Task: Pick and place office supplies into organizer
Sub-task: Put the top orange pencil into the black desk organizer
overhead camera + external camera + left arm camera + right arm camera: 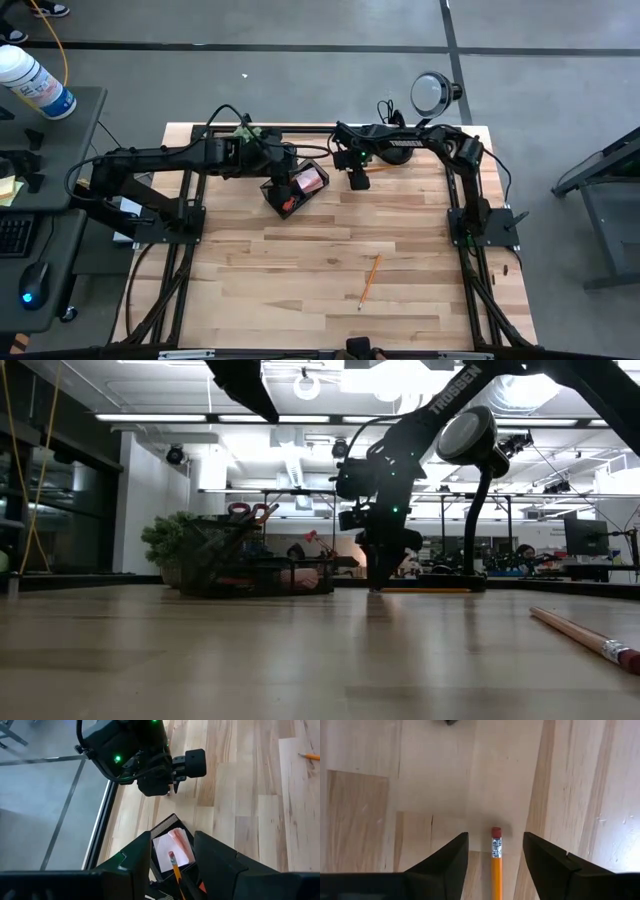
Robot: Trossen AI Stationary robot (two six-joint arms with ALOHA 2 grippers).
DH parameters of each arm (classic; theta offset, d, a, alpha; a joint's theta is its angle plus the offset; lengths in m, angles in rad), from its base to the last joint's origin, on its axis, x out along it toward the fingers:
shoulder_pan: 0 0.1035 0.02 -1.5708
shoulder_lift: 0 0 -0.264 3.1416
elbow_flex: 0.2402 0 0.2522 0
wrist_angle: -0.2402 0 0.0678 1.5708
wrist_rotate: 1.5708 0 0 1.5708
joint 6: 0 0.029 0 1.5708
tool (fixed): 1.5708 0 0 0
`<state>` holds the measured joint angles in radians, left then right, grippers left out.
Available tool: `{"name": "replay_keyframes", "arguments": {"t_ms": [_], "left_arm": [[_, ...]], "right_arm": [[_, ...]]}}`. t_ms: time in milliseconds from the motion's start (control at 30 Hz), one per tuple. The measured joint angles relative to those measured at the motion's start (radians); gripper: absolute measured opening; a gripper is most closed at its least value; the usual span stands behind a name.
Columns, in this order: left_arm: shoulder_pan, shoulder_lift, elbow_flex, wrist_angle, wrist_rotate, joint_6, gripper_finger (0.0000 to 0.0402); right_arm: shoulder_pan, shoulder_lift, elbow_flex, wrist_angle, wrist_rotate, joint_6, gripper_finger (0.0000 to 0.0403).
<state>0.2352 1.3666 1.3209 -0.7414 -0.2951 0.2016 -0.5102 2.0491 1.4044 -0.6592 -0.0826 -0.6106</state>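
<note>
- My two arms are dark, matte black, built of jointed boxy links.
- Black cables loop loosely off my upper links (most tangled near the left arm).
- Small green lights glow on my wrists.
- White "TROSSEN" lettering runs along one link.
- My fingers are black angular wedges.

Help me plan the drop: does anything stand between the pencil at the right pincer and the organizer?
Yes. The left pincer hangs directly over the organizer, blocking its top. Between the pencil, which lies between the right pincer's open jaws, and the organizer, nothing else shows.
</note>
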Motion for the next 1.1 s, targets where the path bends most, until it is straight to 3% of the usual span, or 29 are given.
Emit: {"name": "replay_keyframes", "arguments": {"t_ms": [267,933,1100], "left_arm": [[0.0,0.0,0.0,0.0,0.0,0.0,0.0138],[0.0,0.0,0.0,0.0,-0.006,-0.001,0.0138],[0.0,0.0,0.0,0.0,-0.011,-0.001,0.0138]], "right_arm": [[0.0,0.0,0.0,-0.001,0.0,-0.006,0.0135],[0.0,0.016,0.001,-0.009,-0.003,0.0,0.0129],[0.001,0.017,0.001,-0.008,-0.01,0.0,0.0109]]}}
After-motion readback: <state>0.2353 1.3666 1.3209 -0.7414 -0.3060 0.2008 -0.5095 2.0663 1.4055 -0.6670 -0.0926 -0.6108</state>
